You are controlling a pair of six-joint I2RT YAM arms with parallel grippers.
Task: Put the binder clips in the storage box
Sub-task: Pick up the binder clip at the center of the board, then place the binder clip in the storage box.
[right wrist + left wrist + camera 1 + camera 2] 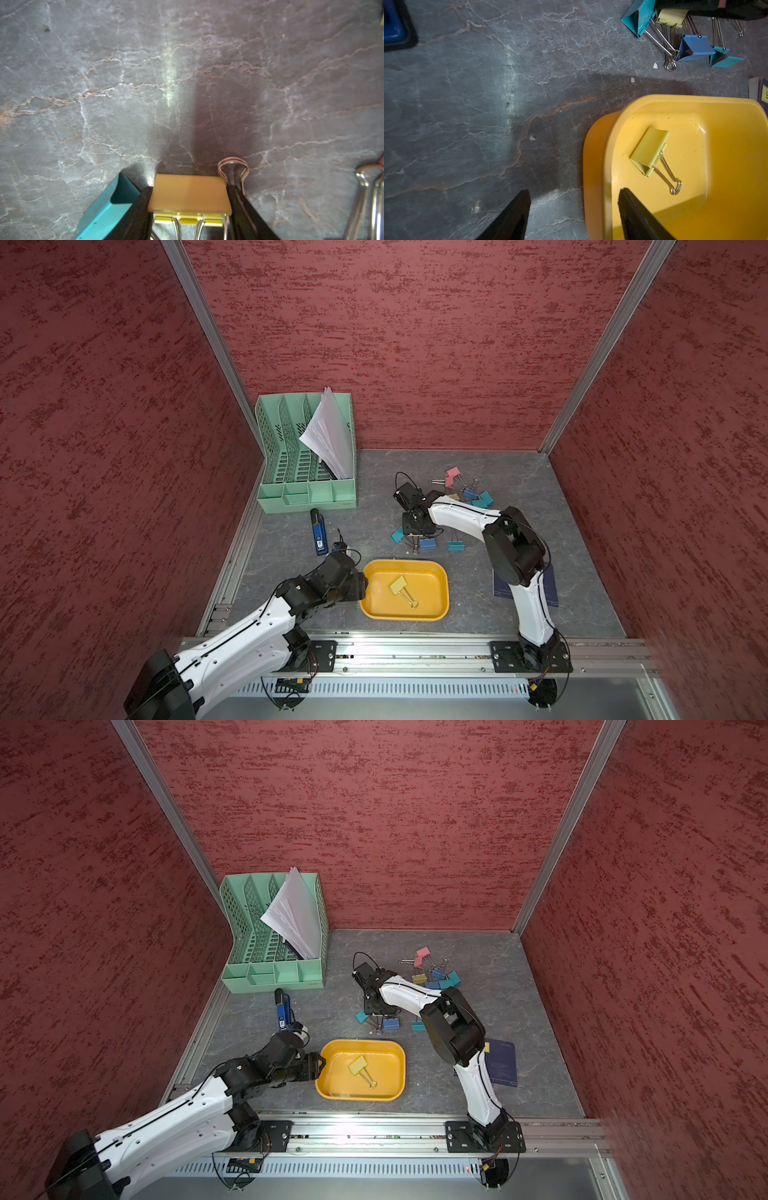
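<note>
right gripper [188, 187] is clamped on a yellow folded-metal binder clip [190, 195] lying on the table just beyond the shallow yellow-orange plastic storage box [428, 585], which holds one pale yellow clip [398, 585] so far; left gripper [574, 190] gapes empty, straddling the box's side wall. Risks on lift: the teal clip [108, 205] touching one finger and the wire loop [232, 164] beside the other could snag and ride up, or the slick painted body could squirt out of the pinch. Surface is a smooth grey marble-print mat [519, 489], so nudged clips likely skate; textured red panels [415, 344] wall in the cell.
</note>
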